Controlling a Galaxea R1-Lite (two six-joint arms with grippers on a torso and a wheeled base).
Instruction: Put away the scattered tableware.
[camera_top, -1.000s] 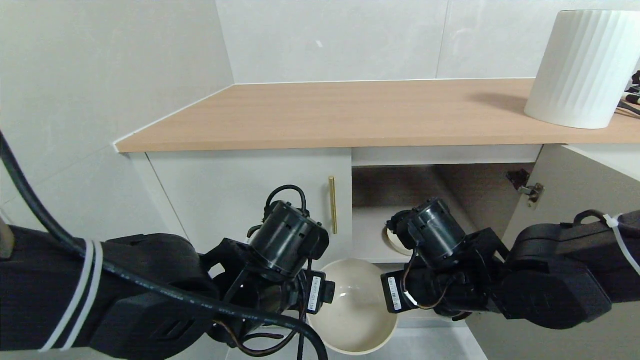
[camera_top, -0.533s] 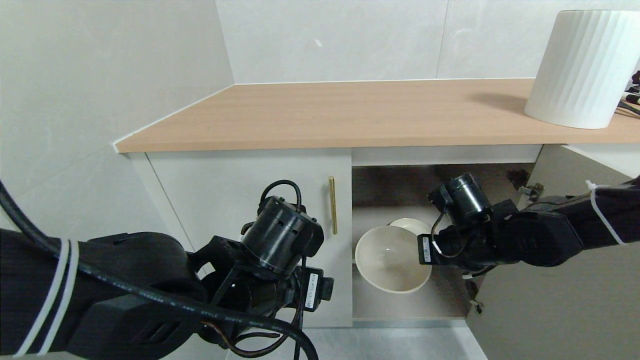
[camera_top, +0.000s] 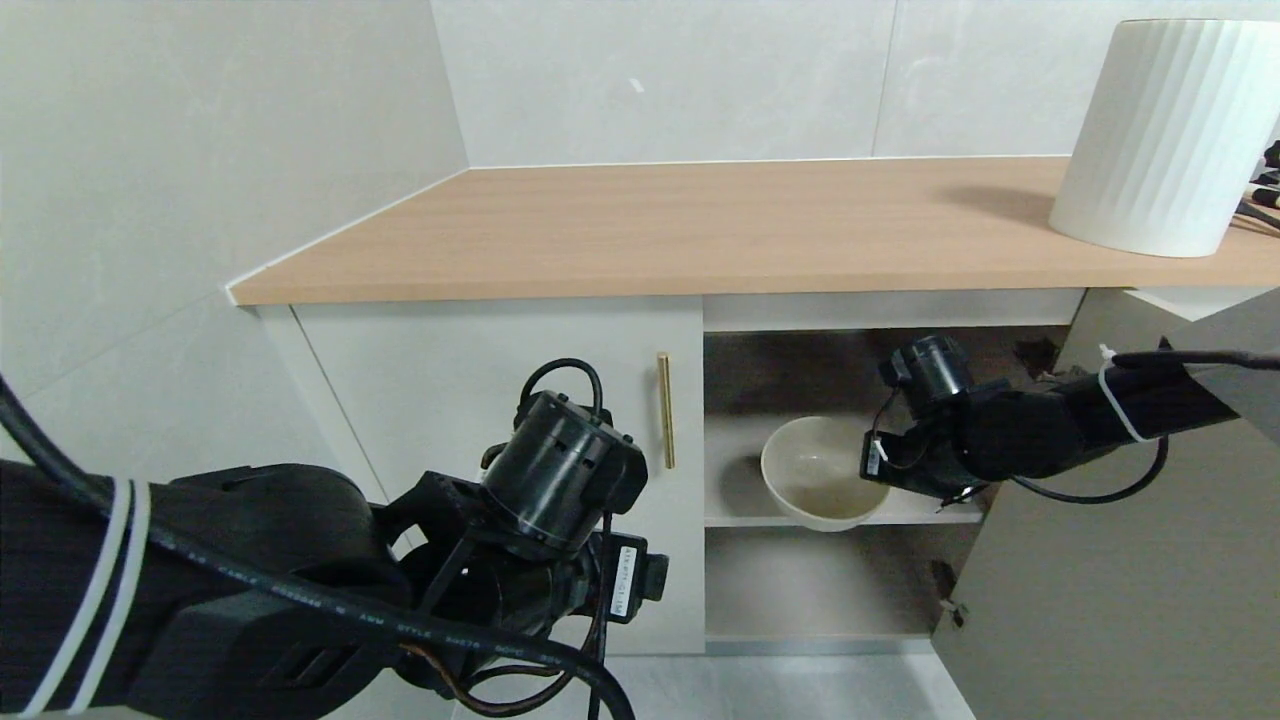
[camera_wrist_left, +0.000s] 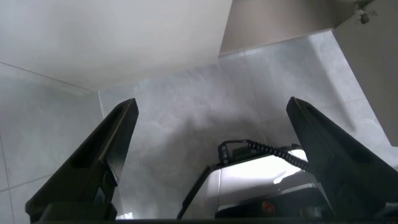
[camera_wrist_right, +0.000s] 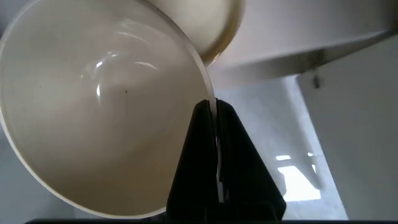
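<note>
- The right gripper's (camera_wrist_right: 214, 118) two dark fingers are nearly closed, pinching the thin rim of the cream bowl (camera_wrist_right: 99, 106), one finger inside the rim and one outside.
- In the head view the bowl (camera_top: 820, 485) sits in the upper compartment of the open cabinet, at the shelf's (camera_top: 735, 470) front edge. It is tilted so its mouth faces up and outward. I cannot tell whether its base touches the shelf.
- There is bare shelf between the bowl and the cabinet's left wall. On the other side the right gripper (camera_top: 885, 470) and its forearm fill the space towards the open door (camera_top: 1100, 560).
- The lower compartment under the shelf has nothing in it.
- The right wrist view adds a second cream dish (camera_wrist_right: 217, 28) just beyond the bowl's rim, deeper in the cabinet. It is close to the bowl, but I cannot tell whether they touch.
- The left gripper (camera_wrist_left: 212, 106) has its fingers spread wide with nothing between them, over the grey tiled floor (camera_wrist_left: 249, 81).
- In the head view that arm is low in front of the closed left door (camera_top: 480, 380), near its brass handle (camera_top: 664, 410) and well apart from the bowl.
- Above the cabinet runs a wooden countertop (camera_top: 700, 230), which meets pale tiled walls in a corner.
- A white ribbed cylinder (camera_top: 1160, 130) stands on the countertop's right end.
</note>
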